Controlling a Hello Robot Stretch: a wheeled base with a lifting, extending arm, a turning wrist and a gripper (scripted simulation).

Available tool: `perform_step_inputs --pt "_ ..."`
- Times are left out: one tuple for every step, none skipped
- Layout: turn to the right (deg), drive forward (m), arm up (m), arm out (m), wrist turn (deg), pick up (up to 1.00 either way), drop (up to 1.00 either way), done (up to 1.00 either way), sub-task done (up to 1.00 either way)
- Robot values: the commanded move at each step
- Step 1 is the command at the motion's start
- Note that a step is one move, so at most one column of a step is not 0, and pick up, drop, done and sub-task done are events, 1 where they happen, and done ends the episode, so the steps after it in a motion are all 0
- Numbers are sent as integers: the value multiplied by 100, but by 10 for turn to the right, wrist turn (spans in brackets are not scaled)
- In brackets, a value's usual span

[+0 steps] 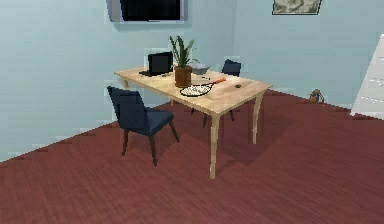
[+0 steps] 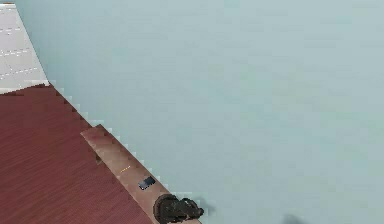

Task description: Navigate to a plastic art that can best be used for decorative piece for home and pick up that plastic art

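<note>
A dark, lumpy object (image 2: 178, 209) that could be a small sculpture sits at the near end of a low wooden shelf (image 2: 112, 152), which runs along the pale blue wall in the arm side view. A small flat dark item (image 2: 147, 183) lies on the shelf just beyond it. In the forward view, a wooden table (image 1: 232, 95) carries a potted plant (image 1: 182, 62), a laptop (image 1: 158, 64) and a racket-shaped thing (image 1: 198, 89).
Two blue chairs stand at the table, one at its left (image 1: 138, 113) and one behind it (image 1: 230, 69). A screen (image 1: 148, 10) and a framed picture (image 1: 297, 6) hang on the walls. White furniture (image 1: 371, 82) stands at the right, and a white cabinet (image 2: 18, 48) shows at the arm side view's left. Dark red floor lies open in front.
</note>
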Motion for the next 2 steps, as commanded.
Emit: perform_step_inputs --pt "0 0 50 0 0 0 0 0 0" --pt "0 0 20 0 0 0 0 0 0"
